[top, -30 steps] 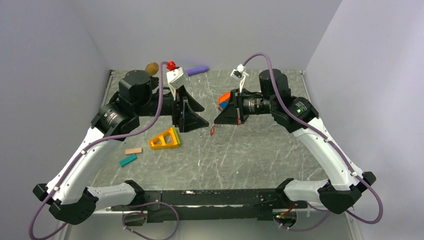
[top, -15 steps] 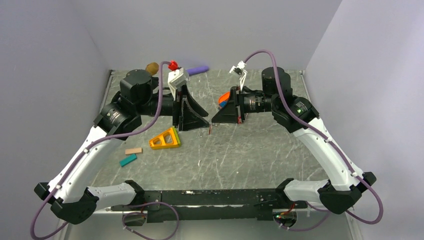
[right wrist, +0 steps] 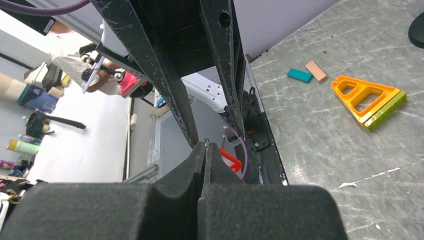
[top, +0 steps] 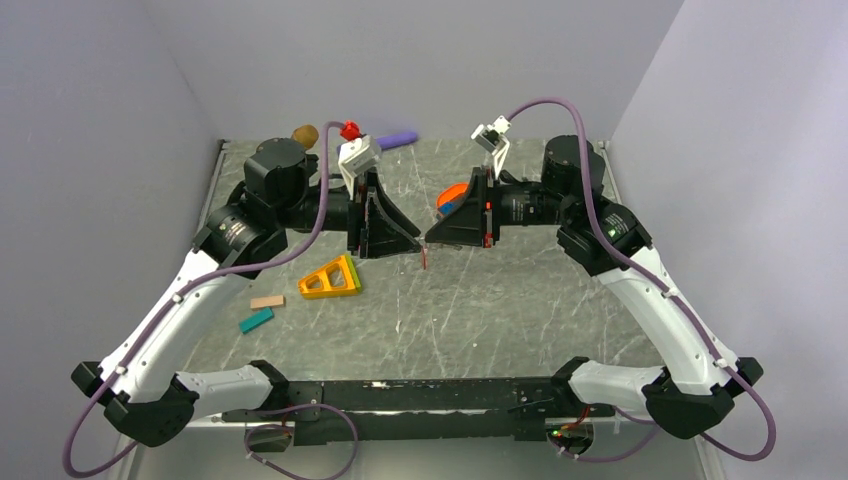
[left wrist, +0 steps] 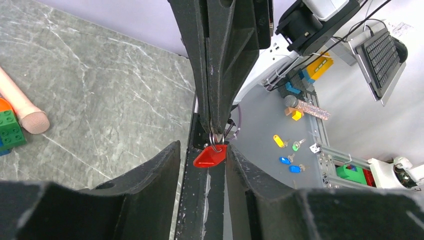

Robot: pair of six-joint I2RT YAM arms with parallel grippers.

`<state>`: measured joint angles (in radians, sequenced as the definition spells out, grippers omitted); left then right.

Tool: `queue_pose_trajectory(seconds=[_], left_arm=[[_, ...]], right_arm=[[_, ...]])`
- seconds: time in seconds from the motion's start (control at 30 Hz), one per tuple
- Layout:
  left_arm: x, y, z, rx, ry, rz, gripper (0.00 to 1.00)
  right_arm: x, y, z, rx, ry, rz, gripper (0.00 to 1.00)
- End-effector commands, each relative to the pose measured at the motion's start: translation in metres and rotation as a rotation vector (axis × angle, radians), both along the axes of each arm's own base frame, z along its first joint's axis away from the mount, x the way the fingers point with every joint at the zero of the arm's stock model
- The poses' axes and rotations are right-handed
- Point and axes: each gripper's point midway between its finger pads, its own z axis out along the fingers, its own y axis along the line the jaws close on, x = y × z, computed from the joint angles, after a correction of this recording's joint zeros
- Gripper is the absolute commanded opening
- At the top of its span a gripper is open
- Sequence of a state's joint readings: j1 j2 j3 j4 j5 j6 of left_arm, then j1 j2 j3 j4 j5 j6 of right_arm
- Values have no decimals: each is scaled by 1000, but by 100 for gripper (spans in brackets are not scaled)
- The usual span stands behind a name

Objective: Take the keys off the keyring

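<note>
Arms met tip to tip above the middle of the grey marbled table (top: 500,310). The right gripper (top: 428,243) had its jaws pressed fully together on the small metal keyring (left wrist: 214,138), pinching it at the very tips. The red key (left wrist: 210,156) hung from that ring just under the right fingertips, raised off the table.

The left gripper (top: 415,250) faced it with its jaws narrowly apart, one finger on each side of the key. In the left wrist view, one edge of the key lay against one finger, or very close to it, and a clear gap showed on the other side. The key was not clamped.

An orange triangle block (top: 330,279) lay on the table below the left gripper. A tan block (top: 267,301) and a teal block (top: 256,320) sat just beside each other, nearer the left arm's side. At the far edge were a brown lump (top: 304,135) and a purple stick (top: 395,140). An orange and blue piece (top: 452,198) showed just behind the right gripper.
</note>
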<state>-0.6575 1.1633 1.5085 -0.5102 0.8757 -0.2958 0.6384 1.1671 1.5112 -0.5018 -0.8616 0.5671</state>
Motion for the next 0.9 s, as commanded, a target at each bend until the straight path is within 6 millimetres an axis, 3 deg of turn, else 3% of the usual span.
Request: queue_pose_trajectory(seconds=[0.0, 0.17, 0.33, 0.47, 0.57, 0.87], left_arm=[[-2, -3, 11, -44, -22, -33, 43], [-1, -6, 14, -62, -14, -37, 40], [2, -8, 14, -67, -5, -39, 28], [2, -9, 15, -73, -6, -39, 16], [3, -10, 16, -74, -3, -38, 0], [16, -9, 30, -125, 34, 75, 0]], right_arm=[[-6, 0, 14, 52, -43, 30, 0], [-5, 1, 15, 55, -46, 32, 0], [-4, 2, 14, 54, -46, 34, 0], [-2, 3, 14, 55, -51, 33, 0], [0, 4, 15, 62, -59, 31, 0], [12, 9, 22, 100, -81, -19, 0]])
